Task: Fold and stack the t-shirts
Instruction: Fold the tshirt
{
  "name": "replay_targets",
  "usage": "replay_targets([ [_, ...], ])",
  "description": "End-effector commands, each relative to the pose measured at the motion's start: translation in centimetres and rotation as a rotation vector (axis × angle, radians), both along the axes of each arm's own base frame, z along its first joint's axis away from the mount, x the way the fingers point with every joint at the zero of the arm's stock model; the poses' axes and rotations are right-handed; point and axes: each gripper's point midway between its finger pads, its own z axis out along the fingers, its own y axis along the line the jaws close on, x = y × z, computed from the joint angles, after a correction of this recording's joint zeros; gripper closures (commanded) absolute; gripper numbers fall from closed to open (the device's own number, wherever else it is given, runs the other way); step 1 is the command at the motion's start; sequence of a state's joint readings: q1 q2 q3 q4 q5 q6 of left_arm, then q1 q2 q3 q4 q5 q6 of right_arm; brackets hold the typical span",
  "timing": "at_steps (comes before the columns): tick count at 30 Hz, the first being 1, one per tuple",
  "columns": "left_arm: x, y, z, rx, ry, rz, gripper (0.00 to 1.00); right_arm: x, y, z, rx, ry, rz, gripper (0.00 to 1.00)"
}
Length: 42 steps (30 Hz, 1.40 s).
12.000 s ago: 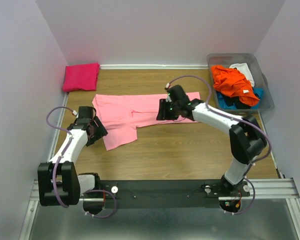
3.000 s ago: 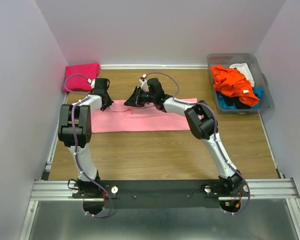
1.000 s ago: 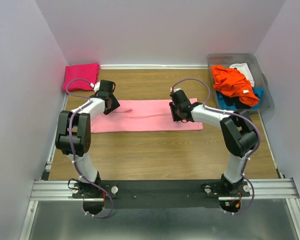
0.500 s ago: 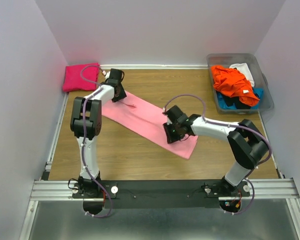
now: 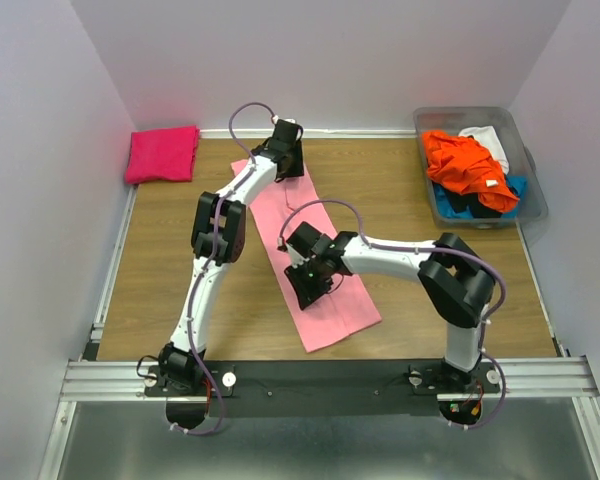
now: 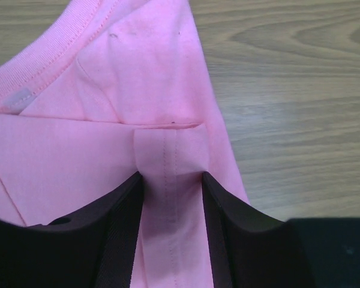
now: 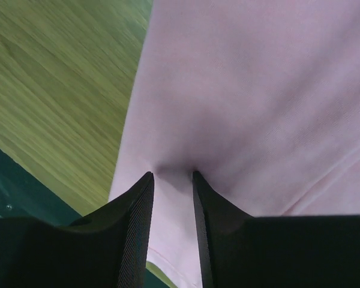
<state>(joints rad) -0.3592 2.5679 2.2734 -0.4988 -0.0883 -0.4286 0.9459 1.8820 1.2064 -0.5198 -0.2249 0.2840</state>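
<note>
Now: the light pink t-shirt [image 5: 336, 316] lies on the table [image 5: 170, 280] as a long folded strip. It runs diagonally from the far centre toward the near edge.

Your left gripper [image 5: 284, 160] is at the strip's far end. In its wrist view both fingers [image 6: 127, 207] press on a raised fold of cloth along a seam, just below the collar band [image 6: 54, 43], but it is not clamped on the shirt.

Your right gripper [image 5: 310, 282] sits about mid-strip, near its left edge. Its fingers [image 7: 135, 219] are part open and press on the same pink cloth, with bare wood just beside.

The hot-pink t-shirt [image 5: 163, 153] lies folded in the far left corner, well apart. The bin [image 5: 533, 205] at far right holds an orange t-shirt [image 5: 465, 165] heaped beside a white one [image 5: 483, 136].
</note>
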Motion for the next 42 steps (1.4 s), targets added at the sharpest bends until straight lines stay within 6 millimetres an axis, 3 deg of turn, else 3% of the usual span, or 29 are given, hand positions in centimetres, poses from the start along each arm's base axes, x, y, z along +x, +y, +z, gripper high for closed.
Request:
replay_targets([
  [1,0.5,-1.2,-1.3,-0.025,-0.007,-0.069,0.46,-0.1,-0.2,-2.4,-0.086,0.025,0.044,0.59],
  [5,1.3,-1.2,2.5,-0.042,-0.096,-0.063,0.36,1.1,1.0,0.6,-0.035,-0.035,0.022,0.54],
  [6,1.4,-1.2,5.2,-0.06,-0.147,-0.058,0.35,1.2,1.0,1.1,-0.03,-0.043,0.018,0.52],
  [8,1.4,-0.9,7.8,-0.067,-0.19,-0.047,0.31,1.3,0.7,3.0,-0.01,-0.073,0.011,0.48],
  [9,1.3,-0.5,10.2,-0.067,-0.221,-0.027,0.31,1.4,0.5,3.7,-0.005,-0.084,-0.002,0.47],
  [11,0.9,-0.1,12.0,-0.073,-0.237,-0.005,0.29,2.0,-0.6,5.6,-0.005,-0.151,-0.051,0.44],
  [12,0.6,0.4,14.2,-0.079,-0.265,0.017,0.29,2.3,-1.1,6.1,-0.012,-0.177,-0.071,0.43],
  [13,0.0,0.7,14.1,-0.075,-0.252,0.025,0.29,2.8,-1.8,6.6,-0.025,-0.217,-0.098,0.42],
  [14,-0.4,1.3,15.7,-0.079,-0.272,0.056,0.29,2.8,-2.6,7.4,-0.03,-0.243,-0.122,0.41],
  [15,-0.8,1.5,16.0,-0.079,-0.272,0.072,0.29,2.8,-3.2,7.5,-0.038,-0.25,-0.132,0.41],
  [16,-1.5,1.9,15.1,-0.069,-0.246,0.081,0.29,2.8,-3.8,7.5,-0.05,-0.253,-0.149,0.41],
  [18,-2.5,2.1,15.5,-0.089,-0.236,0.102,0.29,2.4,-4.4,7.9,-0.04,-0.249,-0.18,0.42],
  [19,-3.3,2.3,13.9,-0.085,-0.192,0.105,0.32,2.0,-5.0,7.2,-0.056,-0.233,-0.189,0.43],
  [21,-4.3,1.9,13.2,-0.097,-0.164,0.102,0.34,1.5,-5.1,6.8,-0.057,-0.211,-0.199,0.44],
  [28,-8.1,-0.5,7.1,-0.061,-0.03,0.053,0.42,0.6,-5.2,5.2,-0.08,-0.148,-0.204,0.45],
  [35,-8.8,0.0,1.6,-0.017,0.066,0.079,0.46,-0.2,-4.9,2.6,-0.11,-0.082,-0.179,0.45],
  [42,-7.7,-0.3,-0.8,0.013,0.086,0.068,0.47,0.2,-4.0,0.7,-0.138,-0.056,-0.159,0.45],
])
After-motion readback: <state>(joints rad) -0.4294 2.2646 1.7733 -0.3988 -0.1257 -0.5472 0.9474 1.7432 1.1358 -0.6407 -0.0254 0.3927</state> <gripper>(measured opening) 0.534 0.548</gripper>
